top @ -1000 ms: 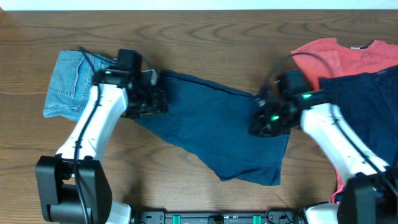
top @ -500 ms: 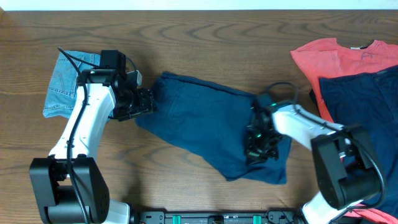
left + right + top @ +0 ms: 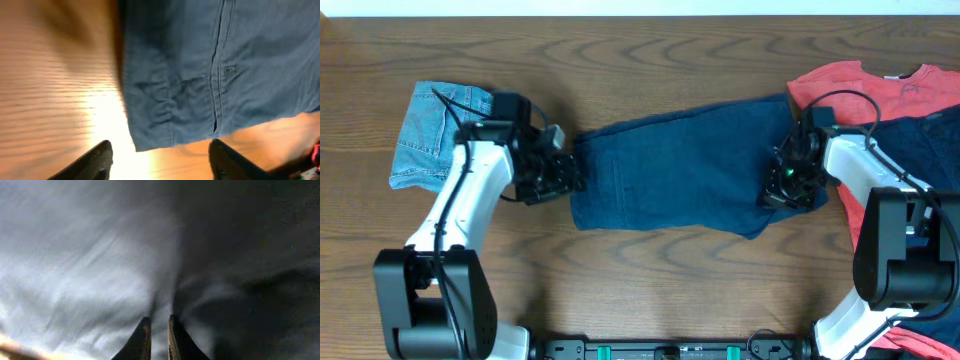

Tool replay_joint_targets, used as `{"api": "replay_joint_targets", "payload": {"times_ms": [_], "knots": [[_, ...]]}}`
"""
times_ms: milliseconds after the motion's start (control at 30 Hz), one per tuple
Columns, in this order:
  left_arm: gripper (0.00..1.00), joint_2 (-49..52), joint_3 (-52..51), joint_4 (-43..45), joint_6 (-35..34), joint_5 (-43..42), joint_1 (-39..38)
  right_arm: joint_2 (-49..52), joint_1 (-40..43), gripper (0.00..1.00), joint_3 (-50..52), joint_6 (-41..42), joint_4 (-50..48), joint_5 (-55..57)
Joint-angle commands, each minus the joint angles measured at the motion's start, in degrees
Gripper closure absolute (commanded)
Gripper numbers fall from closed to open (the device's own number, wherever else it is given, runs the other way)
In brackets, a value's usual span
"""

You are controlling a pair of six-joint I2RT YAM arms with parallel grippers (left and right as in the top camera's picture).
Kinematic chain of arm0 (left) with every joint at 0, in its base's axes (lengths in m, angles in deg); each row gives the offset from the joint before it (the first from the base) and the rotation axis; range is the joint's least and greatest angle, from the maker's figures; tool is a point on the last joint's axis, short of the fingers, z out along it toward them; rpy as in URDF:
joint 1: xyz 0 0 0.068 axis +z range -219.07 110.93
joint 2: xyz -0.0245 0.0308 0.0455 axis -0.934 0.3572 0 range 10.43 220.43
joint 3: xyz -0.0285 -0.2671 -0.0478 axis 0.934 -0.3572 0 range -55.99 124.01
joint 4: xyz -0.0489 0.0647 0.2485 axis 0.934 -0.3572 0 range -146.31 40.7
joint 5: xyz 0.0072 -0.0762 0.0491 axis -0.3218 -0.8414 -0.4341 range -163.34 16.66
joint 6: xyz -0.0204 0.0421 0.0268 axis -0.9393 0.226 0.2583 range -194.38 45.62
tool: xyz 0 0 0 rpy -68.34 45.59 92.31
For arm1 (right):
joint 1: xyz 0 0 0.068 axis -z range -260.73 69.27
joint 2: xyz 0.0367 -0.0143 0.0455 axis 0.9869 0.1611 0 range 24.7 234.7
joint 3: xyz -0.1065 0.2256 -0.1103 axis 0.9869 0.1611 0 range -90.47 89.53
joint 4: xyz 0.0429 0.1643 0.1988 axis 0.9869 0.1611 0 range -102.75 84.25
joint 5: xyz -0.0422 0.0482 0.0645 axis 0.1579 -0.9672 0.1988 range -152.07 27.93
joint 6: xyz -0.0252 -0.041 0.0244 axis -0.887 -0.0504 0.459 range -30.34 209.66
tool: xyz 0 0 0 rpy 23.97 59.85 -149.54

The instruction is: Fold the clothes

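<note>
A dark blue pair of shorts (image 3: 685, 175) lies spread across the middle of the table. My left gripper (image 3: 563, 176) is open and empty at its left edge; in the left wrist view the hem of the shorts (image 3: 210, 75) lies just ahead of the open fingers (image 3: 160, 162). My right gripper (image 3: 790, 185) is shut on a pinch of the shorts' right end, and the right wrist view shows dark cloth (image 3: 100, 255) bunched between the fingers (image 3: 159, 330).
A folded light denim garment (image 3: 432, 130) lies at the far left. A red shirt (image 3: 880, 85) and another dark blue garment (image 3: 910, 150) lie at the right edge, under my right arm.
My right gripper has pulled the shorts' right end up and to the right, stretching the cloth flat. My left gripper has shifted slightly and begun to close at the left edge.
</note>
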Motion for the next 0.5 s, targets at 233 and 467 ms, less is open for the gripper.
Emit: {"api": "replay_joint_targets", "payload": {"times_ms": [233, 467], "knots": [[0.79, 0.9, -13.1, 10.9, 1.1, -3.7, -3.7, -4.7, -10.1, 0.87, -1.5, -5.3, 4.5, -8.2], [0.89, 0.9, -19.8, 16.8, -1.1, 4.7, -3.7, -4.7, -19.1, 0.92, 4.5, 5.5, -10.8, 0.4]]}}
